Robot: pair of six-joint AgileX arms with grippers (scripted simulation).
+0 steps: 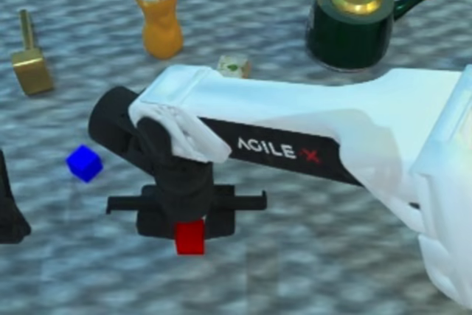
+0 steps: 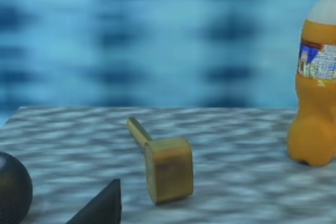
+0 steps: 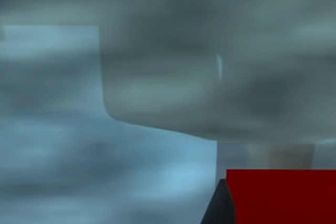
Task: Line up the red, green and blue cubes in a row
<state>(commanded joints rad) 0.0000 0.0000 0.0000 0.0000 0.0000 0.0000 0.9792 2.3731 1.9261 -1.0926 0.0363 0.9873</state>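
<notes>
My right arm reaches across the table to its middle left. Its gripper (image 1: 189, 232) is shut on the bright red cube (image 1: 189, 239), which shows below the black gripper body. In the right wrist view the red cube (image 3: 281, 196) sits tight against one dark finger (image 3: 222, 205). The deep blue cube (image 1: 84, 163) lies alone on the table to the left of that gripper, apart from it. The green cube is not in view. My left gripper (image 1: 9, 215) is parked at the left edge, and only one of its dark fingers (image 2: 105, 205) shows, with nothing against it.
An orange drink bottle (image 1: 156, 12) stands at the back, and a dark green kettle with a gold lid (image 1: 352, 26) at the back right. A golden mallet (image 1: 29, 64) lies back left. A small white-and-green block (image 1: 234, 66) peeks out behind the right arm.
</notes>
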